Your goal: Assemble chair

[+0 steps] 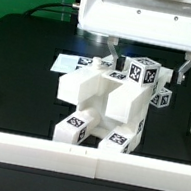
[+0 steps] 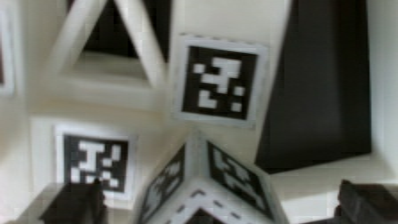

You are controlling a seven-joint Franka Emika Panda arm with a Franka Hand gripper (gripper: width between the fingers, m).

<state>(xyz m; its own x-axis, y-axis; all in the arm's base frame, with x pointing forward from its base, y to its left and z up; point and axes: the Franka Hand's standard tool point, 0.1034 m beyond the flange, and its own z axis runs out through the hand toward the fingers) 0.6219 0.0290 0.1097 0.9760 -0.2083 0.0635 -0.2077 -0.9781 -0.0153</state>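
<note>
Bright overhead light, whites nearly blown out; wrist view blurred, soft-focused.

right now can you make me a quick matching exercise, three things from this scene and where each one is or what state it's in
Things:
1. gripper
2. chair
3. marker board

Place or state:
A. lies flat on the table behind the parts
B. open, above the tagged top block
C. lies tipped over mid-table, tags on its faces

Pairs: 1-B, 2-C, 3-A
</note>
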